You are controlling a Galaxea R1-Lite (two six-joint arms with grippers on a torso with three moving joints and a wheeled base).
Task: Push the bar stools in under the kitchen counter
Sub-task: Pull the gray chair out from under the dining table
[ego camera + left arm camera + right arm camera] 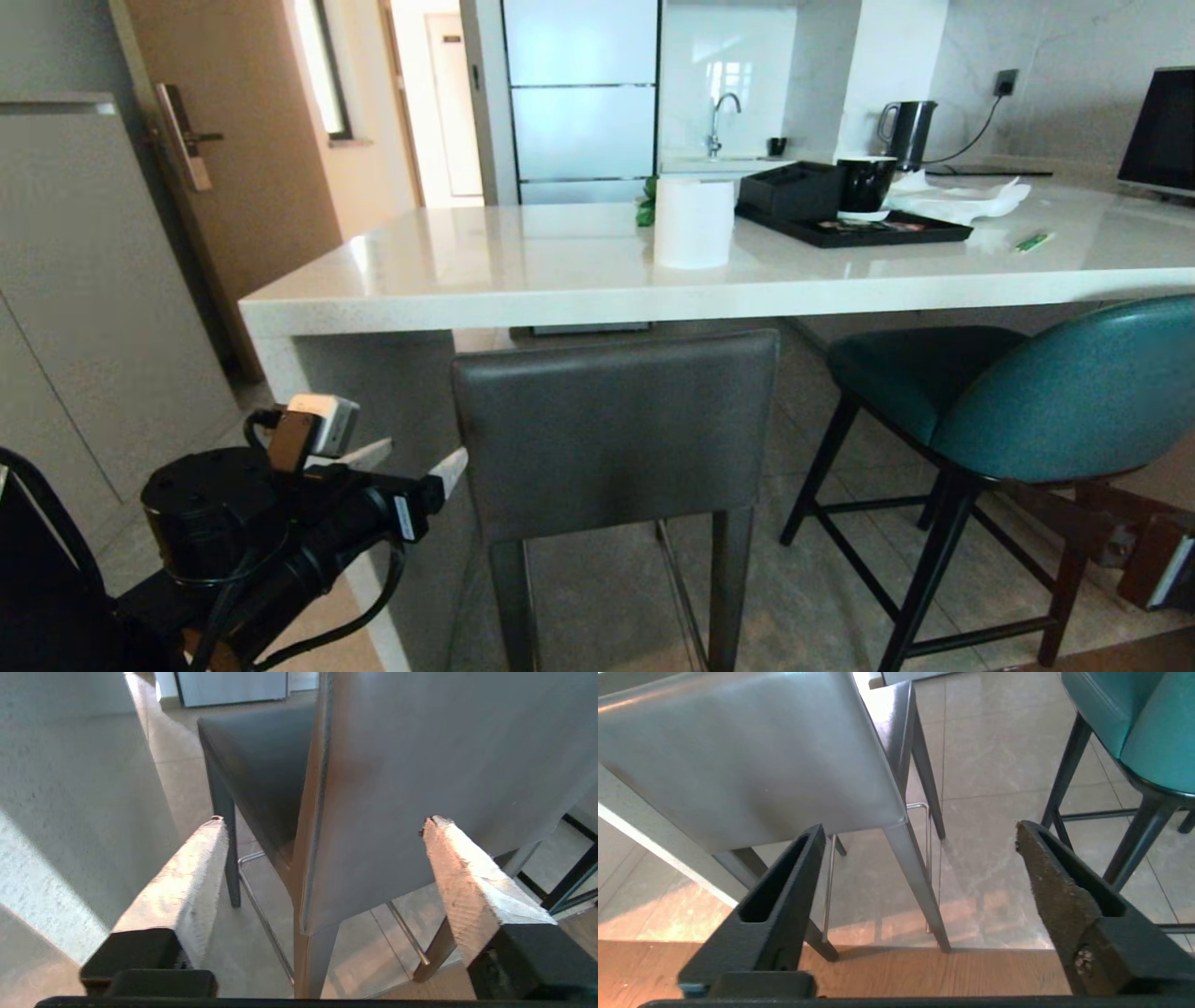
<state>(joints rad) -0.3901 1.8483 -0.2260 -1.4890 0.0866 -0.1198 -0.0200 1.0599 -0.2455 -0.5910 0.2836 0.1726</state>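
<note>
Nearest to us, low on our left, is the left claw [415, 462], its fingers spread wide and holding nothing, just beside the left edge of the grey stool [616, 429] backrest; in the left wrist view that edge stands between the two fingers [187, 882] without touching either. The grey stool's seat sits under the white counter [523, 280], backrest just below its front edge. The teal stool [1046, 392] stands to the right, seat partly under the counter. Our right claw [920, 835] hangs open and empty over the floor between the stools. A paper roll [693, 224] and black tray [859, 231] sit on the counter.
</note>
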